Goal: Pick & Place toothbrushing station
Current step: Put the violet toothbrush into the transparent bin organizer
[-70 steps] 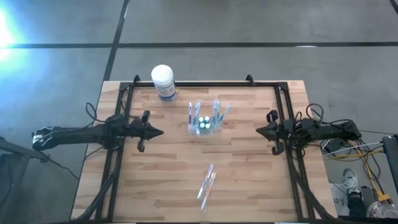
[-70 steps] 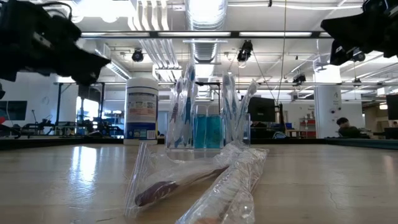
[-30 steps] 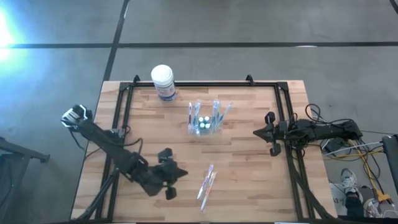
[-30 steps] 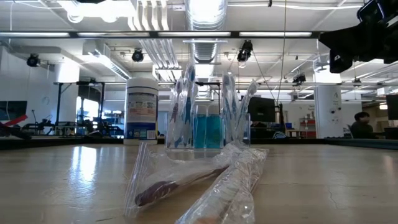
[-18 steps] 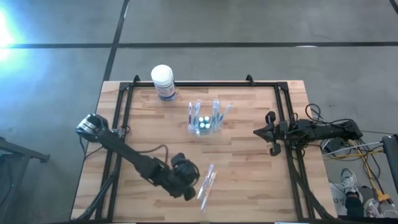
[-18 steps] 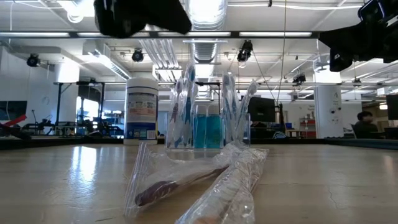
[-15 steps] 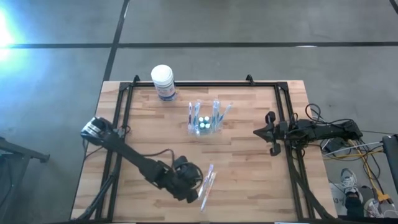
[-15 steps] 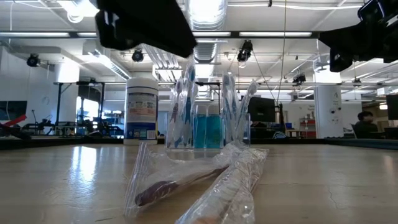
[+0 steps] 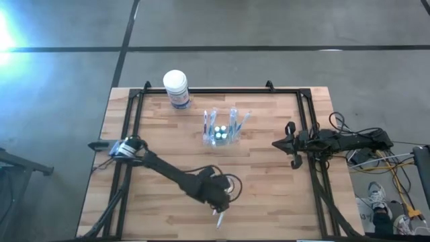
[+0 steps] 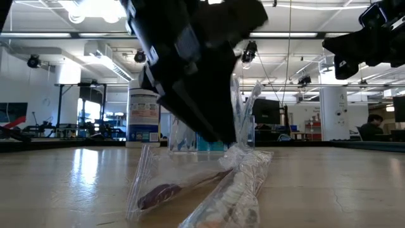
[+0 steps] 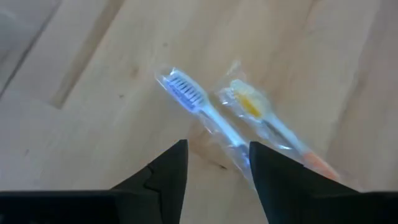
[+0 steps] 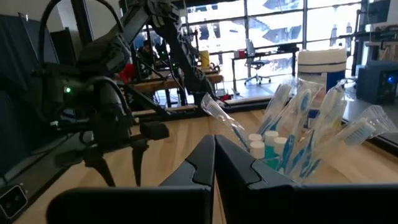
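- Right now we have our left gripper (image 9: 220,200) down over the two wrapped toothbrushes (image 11: 242,127), well on the near side of the toothbrushing station (image 9: 221,132); its fingers (image 11: 163,177) stand open with the blue-bristled brush between them
- Our right gripper (image 9: 281,143) waits off to the station's right, above the surface (image 9: 269,195), and its fingers (image 12: 214,163) are pressed together on nothing
- We find the station itself upright near the middle of the surface, with the white tub (image 9: 176,88) beyond it to the left
- We judge the station light, stiff and slick, being clear plastic, and top-heavy with brushes fanned out of it, so a hard squeeze or a knock could tip it
- We would take it low across its narrow width, below the brush handles
- Only our left wrist view shows the bristle colours, blue and yellow, and the open gap of the fingers
- From the low view we get the station's height and blue contents, half hidden behind the left arm
- Our high view alone gives how far the grippers sit from the station
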You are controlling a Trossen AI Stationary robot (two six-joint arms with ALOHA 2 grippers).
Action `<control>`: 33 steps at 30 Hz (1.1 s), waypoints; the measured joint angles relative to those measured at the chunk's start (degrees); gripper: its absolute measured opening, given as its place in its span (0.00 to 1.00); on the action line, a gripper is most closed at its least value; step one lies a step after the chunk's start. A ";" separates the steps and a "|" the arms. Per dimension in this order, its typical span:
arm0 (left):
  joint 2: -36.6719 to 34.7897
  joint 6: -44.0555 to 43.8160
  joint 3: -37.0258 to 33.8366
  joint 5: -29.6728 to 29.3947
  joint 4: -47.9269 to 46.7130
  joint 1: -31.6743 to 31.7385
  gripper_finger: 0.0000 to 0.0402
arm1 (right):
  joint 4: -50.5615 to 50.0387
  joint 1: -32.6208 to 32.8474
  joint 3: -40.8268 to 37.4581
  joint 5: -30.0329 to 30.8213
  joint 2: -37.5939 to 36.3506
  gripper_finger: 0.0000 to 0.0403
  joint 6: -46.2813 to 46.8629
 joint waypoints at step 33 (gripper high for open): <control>2.50 12.51 2.71 7.99 -16.67 1.45 0.43 | 0.57 0.00 0.00 0.02 2.08 0.02 -0.09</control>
